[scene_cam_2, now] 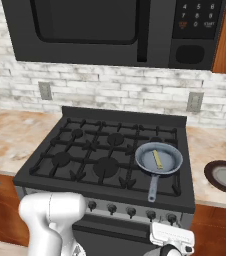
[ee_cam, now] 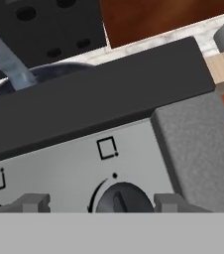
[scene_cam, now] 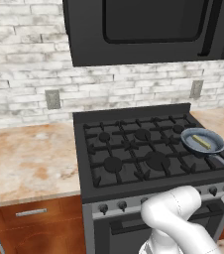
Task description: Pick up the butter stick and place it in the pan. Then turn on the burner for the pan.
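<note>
Keypad digits (scene_cam_2: 198, 15) legible on microwave (scene_cam_2: 110, 30).

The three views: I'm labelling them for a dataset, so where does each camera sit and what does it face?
Left base view: behind the arm's left, looking down at the stove; white arm lower right.
Right base view: behind its right, same stove; arm lower left.
Hand view: on the hand, facing a stove knob between the gripper tips.
Both base views share the pan holding butter.
</note>
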Controlling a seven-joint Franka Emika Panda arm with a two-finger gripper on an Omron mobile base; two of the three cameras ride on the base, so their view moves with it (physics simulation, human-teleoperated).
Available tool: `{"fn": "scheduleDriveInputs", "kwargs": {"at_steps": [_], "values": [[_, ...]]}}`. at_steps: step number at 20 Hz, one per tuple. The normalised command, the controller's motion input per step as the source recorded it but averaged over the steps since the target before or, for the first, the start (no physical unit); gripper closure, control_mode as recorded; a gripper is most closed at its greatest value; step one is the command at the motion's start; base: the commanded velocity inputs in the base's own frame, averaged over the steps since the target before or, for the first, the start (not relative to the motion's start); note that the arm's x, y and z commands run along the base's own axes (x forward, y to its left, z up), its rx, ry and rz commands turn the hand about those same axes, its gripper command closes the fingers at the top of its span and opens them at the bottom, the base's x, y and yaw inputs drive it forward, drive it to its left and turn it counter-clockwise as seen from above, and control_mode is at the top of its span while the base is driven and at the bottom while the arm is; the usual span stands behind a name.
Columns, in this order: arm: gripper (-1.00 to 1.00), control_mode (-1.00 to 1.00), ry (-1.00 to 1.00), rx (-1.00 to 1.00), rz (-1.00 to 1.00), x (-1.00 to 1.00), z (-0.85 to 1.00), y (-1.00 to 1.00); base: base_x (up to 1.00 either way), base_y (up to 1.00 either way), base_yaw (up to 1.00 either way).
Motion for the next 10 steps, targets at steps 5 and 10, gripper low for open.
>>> {"fn": "scheduleDriveInputs", "kwargs": {"at_steps": [5,10], "values": [[-1.0,-1.0,0.0,0.0,0.0,0.0,-0.24,0.0,0.0,0.0,0.0],[-1.0,-1.0,0.0,0.0,0.0,0.05,-0.08,0.0,0.0,0.0,0.0]]}}
